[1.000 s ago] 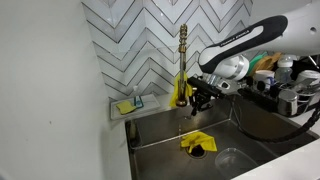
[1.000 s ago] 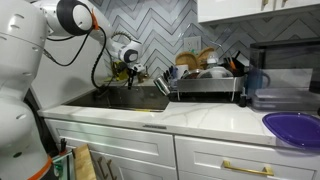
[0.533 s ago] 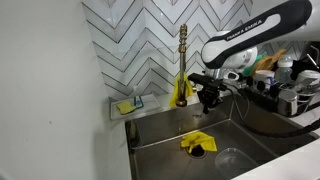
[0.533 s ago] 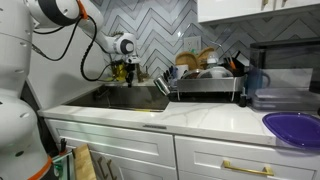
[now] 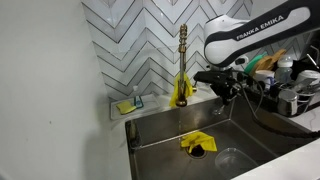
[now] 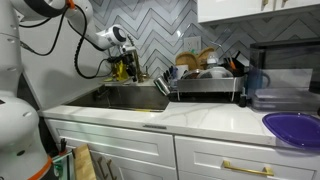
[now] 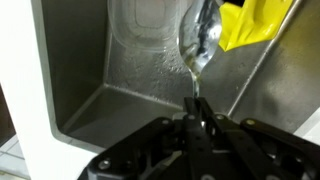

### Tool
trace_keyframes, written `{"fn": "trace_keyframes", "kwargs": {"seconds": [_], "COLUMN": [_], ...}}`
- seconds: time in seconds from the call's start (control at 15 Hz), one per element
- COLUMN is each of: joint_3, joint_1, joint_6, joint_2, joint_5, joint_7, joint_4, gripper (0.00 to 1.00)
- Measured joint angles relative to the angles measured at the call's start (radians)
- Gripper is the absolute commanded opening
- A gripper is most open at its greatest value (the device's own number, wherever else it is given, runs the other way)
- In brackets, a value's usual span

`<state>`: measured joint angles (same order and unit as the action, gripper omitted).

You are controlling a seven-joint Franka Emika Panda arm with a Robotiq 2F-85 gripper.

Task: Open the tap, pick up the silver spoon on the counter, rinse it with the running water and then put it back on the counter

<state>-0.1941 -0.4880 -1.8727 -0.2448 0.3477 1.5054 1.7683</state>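
Note:
My gripper (image 7: 196, 122) is shut on the thin handle of the silver spoon (image 7: 198, 45), whose bowl points away from me over the steel sink (image 7: 120, 85). In an exterior view the gripper (image 5: 222, 95) hangs above the sink basin (image 5: 165, 128), to the right of the tall gold tap (image 5: 183, 65). In an exterior view the gripper (image 6: 131, 68) hovers over the sink by the backsplash. The white counter (image 6: 200, 118) runs around the sink. I cannot make out the running water.
A yellow cloth (image 5: 197, 143) lies over the drain and also shows in the wrist view (image 7: 255, 22). A clear round dish (image 5: 230, 160) sits in the basin. A sponge tray (image 5: 128, 104) stands by the wall. A full dish rack (image 6: 205, 80) and a purple plate (image 6: 295, 128) occupy the counter.
The arm has swung to the right, away from the tap, and risen a little, with the jaws staying shut on the spoon.

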Motion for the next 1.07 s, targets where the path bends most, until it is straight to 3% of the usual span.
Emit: {"fn": "trace_keyframes", "kwargs": {"seconds": [0.53,0.73,0.8,1.07], "joint_3": [-0.071,-0.091,-0.095,-0.099], "joint_1": [-0.042,-0.042,-0.040,-0.034], "joint_6": [0.243,0.270,0.268,0.268], "joint_2": [0.042,0.041,0.041,0.040], "joint_5": [0.385,0.445,0.446,0.446], "joint_7": [0.106,0.138,0.144,0.145], "joint_4": [-0.015,-0.015,-0.015,-0.015], "gripper": [0.02,0.02,0.07,0.07]}}
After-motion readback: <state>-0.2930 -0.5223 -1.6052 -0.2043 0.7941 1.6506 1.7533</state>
